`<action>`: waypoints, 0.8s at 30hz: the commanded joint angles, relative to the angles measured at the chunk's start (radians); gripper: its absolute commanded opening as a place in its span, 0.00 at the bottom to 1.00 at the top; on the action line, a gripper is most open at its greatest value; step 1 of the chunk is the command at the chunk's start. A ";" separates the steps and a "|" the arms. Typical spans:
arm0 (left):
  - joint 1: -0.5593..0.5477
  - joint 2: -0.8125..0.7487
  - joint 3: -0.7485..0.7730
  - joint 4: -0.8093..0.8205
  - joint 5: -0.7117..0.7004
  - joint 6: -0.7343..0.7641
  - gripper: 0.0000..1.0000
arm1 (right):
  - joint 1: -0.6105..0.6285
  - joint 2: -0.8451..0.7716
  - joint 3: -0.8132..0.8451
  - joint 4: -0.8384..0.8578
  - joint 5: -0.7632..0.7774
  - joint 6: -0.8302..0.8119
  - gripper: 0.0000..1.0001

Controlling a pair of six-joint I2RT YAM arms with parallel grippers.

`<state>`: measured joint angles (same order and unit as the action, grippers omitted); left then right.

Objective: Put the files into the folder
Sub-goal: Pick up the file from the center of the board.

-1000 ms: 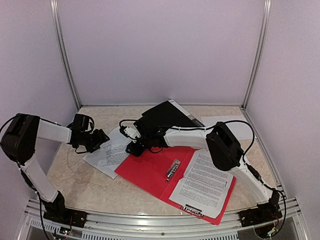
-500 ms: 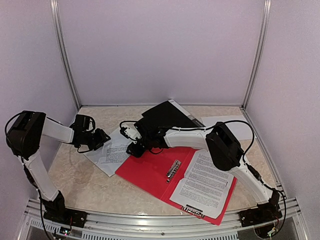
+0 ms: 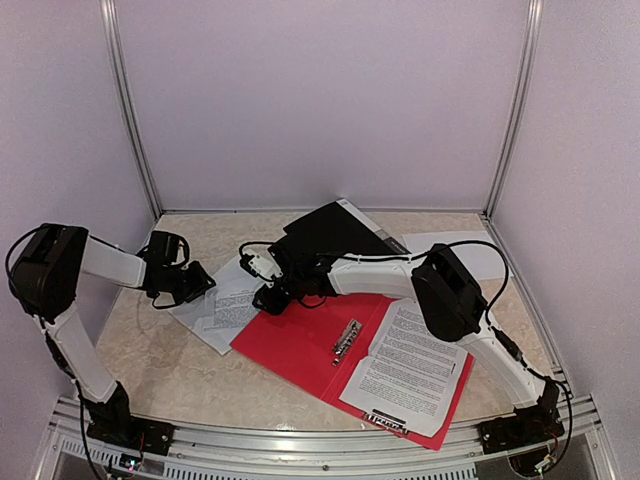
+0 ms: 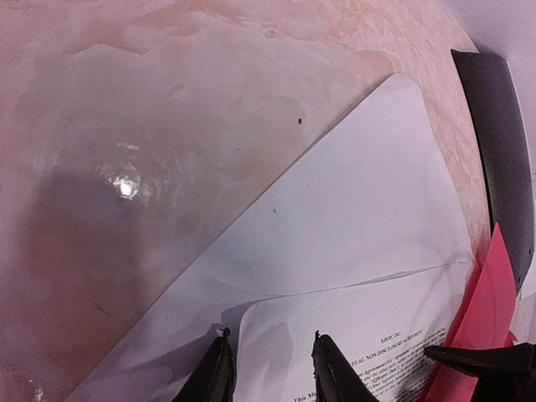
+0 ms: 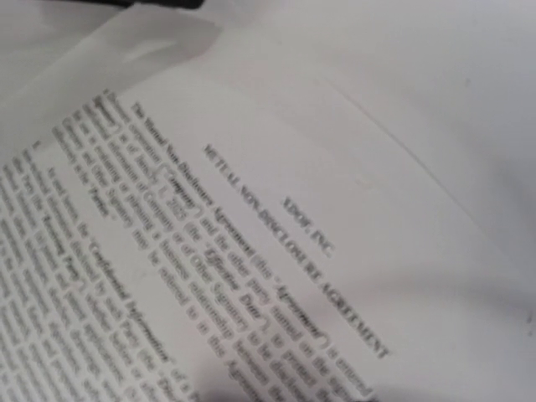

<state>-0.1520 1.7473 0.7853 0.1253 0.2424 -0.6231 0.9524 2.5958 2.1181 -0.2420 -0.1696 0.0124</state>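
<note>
The loose files (image 3: pixel 222 303) lie on the table (image 3: pixel 170 370) just left of the open red folder (image 3: pixel 300 345), whose right half already carries one printed sheet (image 3: pixel 410 365). The left fingers (image 4: pixel 219 373) are parted, low over a corner of the top printed page (image 4: pixel 368 335), which overlaps a blank page (image 4: pixel 360 209) beneath. The right fingers (image 3: pixel 268 296) sit where the pages meet the folder. I cannot tell whether they are parted or clenched, since their own camera shows only text. The likely trouble is that closing on that corner may take one page and drag the other askew, or crease it. A page pushed right could also slide under the folder's edge instead of onto it.
</note>
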 commanded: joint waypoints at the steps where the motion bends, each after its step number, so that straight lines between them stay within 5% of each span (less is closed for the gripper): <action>1: 0.000 -0.044 0.005 -0.080 -0.107 0.045 0.33 | -0.002 0.032 -0.009 -0.050 -0.028 0.002 0.41; 24: 0.002 0.014 -0.005 -0.014 0.053 0.066 0.21 | -0.003 0.036 -0.001 -0.059 -0.034 -0.001 0.41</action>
<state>-0.1509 1.7683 0.8047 0.1085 0.2588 -0.5854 0.9524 2.5958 2.1181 -0.2424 -0.1856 0.0120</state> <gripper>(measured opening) 0.225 0.413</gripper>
